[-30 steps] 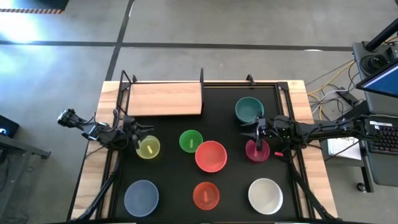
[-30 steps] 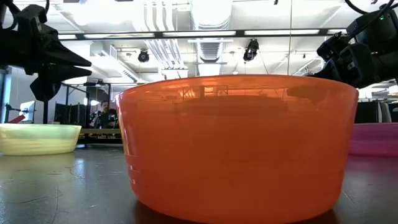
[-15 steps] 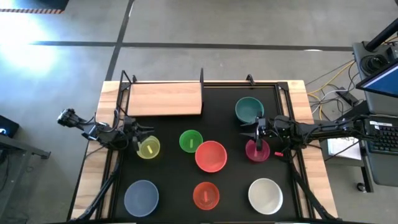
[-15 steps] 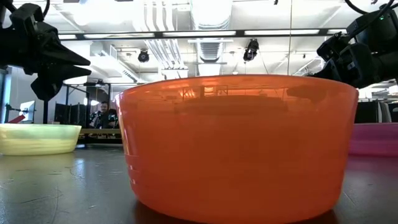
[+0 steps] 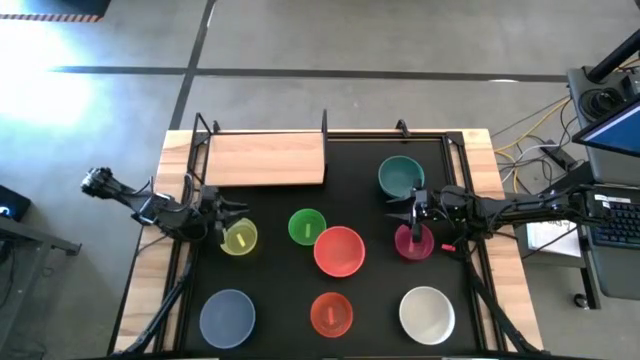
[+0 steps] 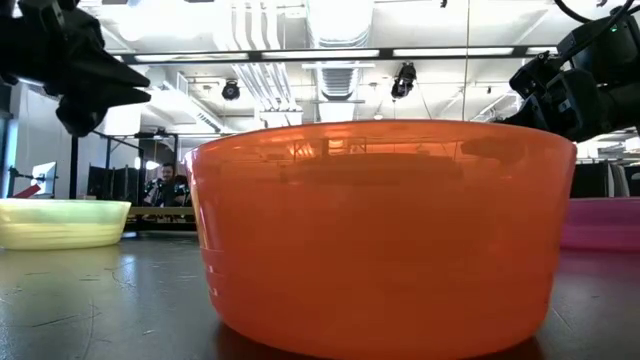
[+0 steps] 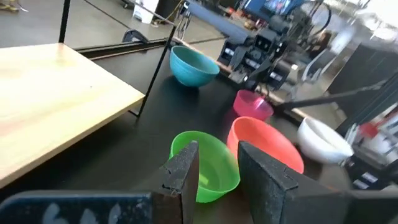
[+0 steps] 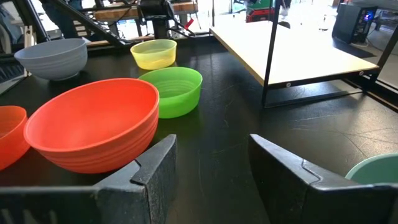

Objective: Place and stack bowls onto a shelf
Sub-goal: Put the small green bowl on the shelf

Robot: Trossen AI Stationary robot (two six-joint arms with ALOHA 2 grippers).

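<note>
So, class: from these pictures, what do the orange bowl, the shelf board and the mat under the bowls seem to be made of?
Orange bowl: probably plastic, glossy and slightly see-through; ceiling lights reflect in its wall.
Shelf board: pale wood with visible grain and a matt look, on thin black posts, likely metal.
Mat: black with a dull sheen and fine scratches; perhaps rubber or vinyl, hard to tell.

Non-task surroundings, located relative to the bench (image 5: 482, 160). A large black mat (image 5: 365, 180) covers most of its top. Right of the bench: a laptop (image 5: 612, 128), cables (image 5: 540, 135) and a sheet of paper (image 5: 548, 236). Grey concrete floor (image 5: 300, 50) lies beyond it. A person (image 6: 166, 183) sits in the room behind.
</note>
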